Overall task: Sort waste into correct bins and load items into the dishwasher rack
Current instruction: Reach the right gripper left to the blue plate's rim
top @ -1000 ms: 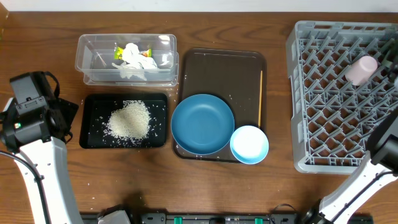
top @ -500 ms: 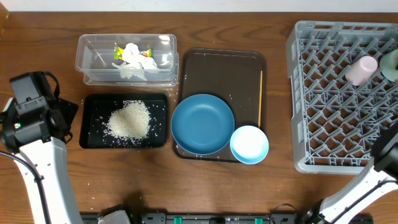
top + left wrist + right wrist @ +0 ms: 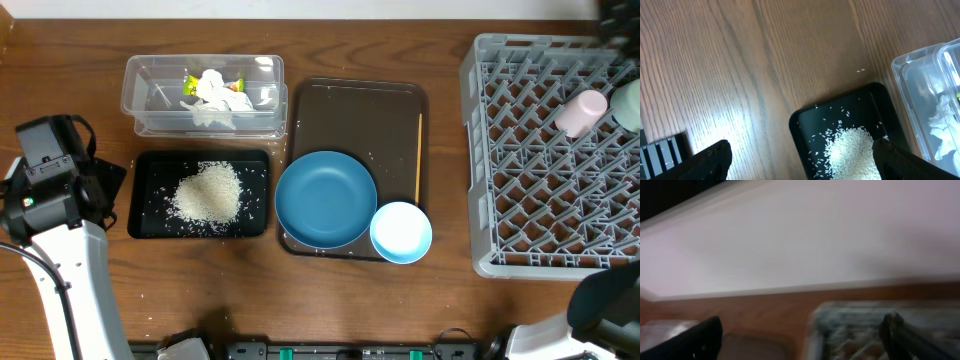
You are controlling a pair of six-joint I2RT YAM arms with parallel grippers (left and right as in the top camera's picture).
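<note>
Robot lab test bench staged as a kitchen clean-up. Wood-grain table set against a plain white wall. White-and-black left arm rises from the table's near edge, right arm at the other corner, and black mounting hardware runs along that edge. Kitchen props are laid out in neat rows: grey dishwasher rack, brown serving tray with a blue plate, clear tub, black tray holding rice. Fixed camera looks straight down on the setup, light is even.
</note>
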